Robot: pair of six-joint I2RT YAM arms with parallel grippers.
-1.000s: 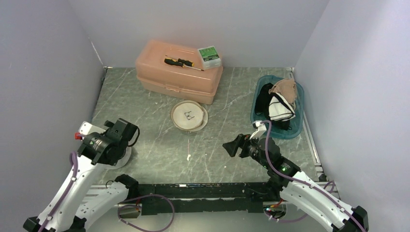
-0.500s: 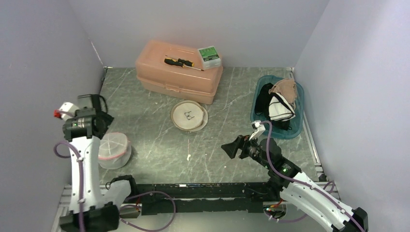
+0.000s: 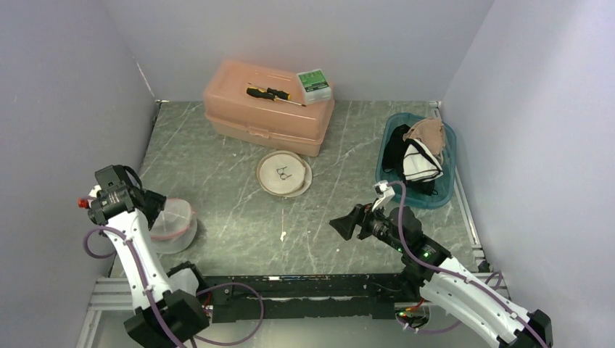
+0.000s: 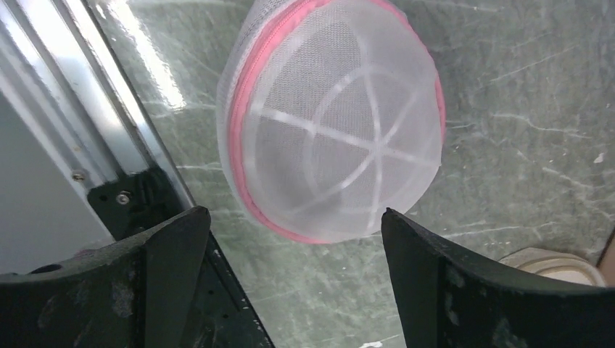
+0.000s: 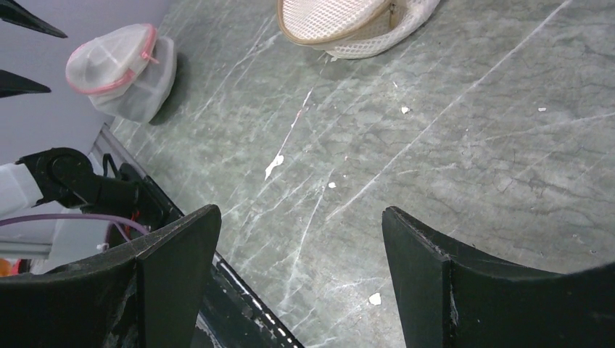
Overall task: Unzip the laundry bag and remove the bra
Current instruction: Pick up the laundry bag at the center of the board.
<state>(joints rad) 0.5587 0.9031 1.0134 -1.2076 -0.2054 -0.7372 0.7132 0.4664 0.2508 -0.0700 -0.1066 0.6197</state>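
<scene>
The laundry bag is a white mesh dome with a pink zipper band, lying at the near left of the table. It fills the upper middle of the left wrist view and shows small in the right wrist view. No bra can be made out through the mesh. My left gripper is open and empty, just left of the bag; its jaws stand wide apart above the bag's near edge without touching it. My right gripper is open and empty over bare table right of centre.
A cream round mesh case lies mid-table. A pink toolbox at the back carries a screwdriver and a green box. A blue basin of clothes stands at the right. The wall is close on the left.
My left arm swung off the bag toward the left wall, uncovering the bag, then settled lower beside it. My right gripper edged slightly left.
</scene>
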